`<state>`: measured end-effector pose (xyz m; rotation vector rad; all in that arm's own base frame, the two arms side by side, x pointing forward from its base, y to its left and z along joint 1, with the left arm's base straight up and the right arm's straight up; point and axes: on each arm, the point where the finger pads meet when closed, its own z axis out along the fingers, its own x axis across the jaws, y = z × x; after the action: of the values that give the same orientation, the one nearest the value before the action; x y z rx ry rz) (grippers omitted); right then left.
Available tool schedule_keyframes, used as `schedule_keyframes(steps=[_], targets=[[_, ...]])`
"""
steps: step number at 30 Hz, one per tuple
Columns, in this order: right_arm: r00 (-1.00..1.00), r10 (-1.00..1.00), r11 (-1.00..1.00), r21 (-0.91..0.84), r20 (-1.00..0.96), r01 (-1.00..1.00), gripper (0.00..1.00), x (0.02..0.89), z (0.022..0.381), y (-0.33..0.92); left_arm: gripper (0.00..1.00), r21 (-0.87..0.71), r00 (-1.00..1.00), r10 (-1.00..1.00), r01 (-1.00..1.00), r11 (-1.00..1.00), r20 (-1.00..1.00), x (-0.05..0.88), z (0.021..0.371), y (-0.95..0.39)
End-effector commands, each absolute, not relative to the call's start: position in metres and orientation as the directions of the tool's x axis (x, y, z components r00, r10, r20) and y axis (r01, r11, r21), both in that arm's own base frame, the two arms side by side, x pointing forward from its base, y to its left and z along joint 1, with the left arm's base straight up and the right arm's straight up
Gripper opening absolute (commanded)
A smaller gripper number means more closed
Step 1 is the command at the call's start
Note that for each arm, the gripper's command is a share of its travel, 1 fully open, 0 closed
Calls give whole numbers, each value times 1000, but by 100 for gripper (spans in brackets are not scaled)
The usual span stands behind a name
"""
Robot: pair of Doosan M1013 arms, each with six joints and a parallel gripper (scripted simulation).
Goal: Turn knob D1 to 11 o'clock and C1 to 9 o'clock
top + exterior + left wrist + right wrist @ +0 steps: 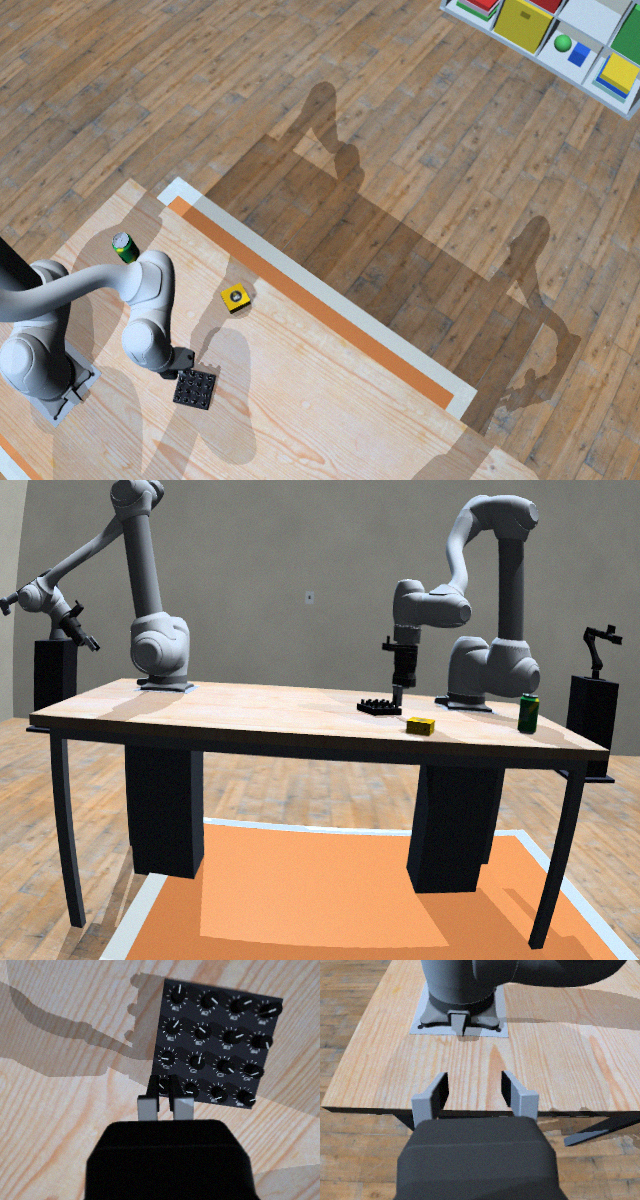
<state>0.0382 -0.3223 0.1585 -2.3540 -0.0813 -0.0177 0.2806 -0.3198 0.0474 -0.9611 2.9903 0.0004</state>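
The black knob box [196,389] [379,710] [184,1045] lies on the table with four rows of knobs. In the left wrist view row A is at the top and knob 1 of each row at the left. My left gripper [397,703] [163,1086] is shut on knob D1 [162,1086], at the lower left corner. D1's white line slants from upper left to lower right, partly hidden by the fingers. Knob C1 [166,1058], just above, has its line pointing left, near 9 o'clock. My right gripper [94,644] [474,1082] is open and empty, beyond the table edge.
A yellow block [235,297] [420,726] with a round mark on top stands near the knob box. A green can [125,248] [527,714] stands upright farther off. Knobs D2 [190,1090] and C2 [196,1061] are close beside the left fingers.
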Motion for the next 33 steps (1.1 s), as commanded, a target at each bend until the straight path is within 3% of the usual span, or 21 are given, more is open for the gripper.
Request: schedule_keyframes(steps=[1,16,28,29,33], targets=[[998,53,-705,-706,38,64,100,38,159,-323,30,-1,-836,-549,-549,836,0,281,48,-320],[998,53,-705,-706,38,64,100,38,159,-323,30,-1,-965,-260,-260,965,-1,281,48,-320],[998,53,-705,-706,38,64,100,38,159,-323,30,-1,-974,-227,-227,974,-1,281,48,-320],[998,53,-705,-706,38,64,100,38,159,-323,46,-1,-974,-227,-227,974,-1,281,48,-320],[998,53,-705,-706,38,64,100,38,159,-323,46,-1,-974,-227,-227,974,-1,281,48,-320]])
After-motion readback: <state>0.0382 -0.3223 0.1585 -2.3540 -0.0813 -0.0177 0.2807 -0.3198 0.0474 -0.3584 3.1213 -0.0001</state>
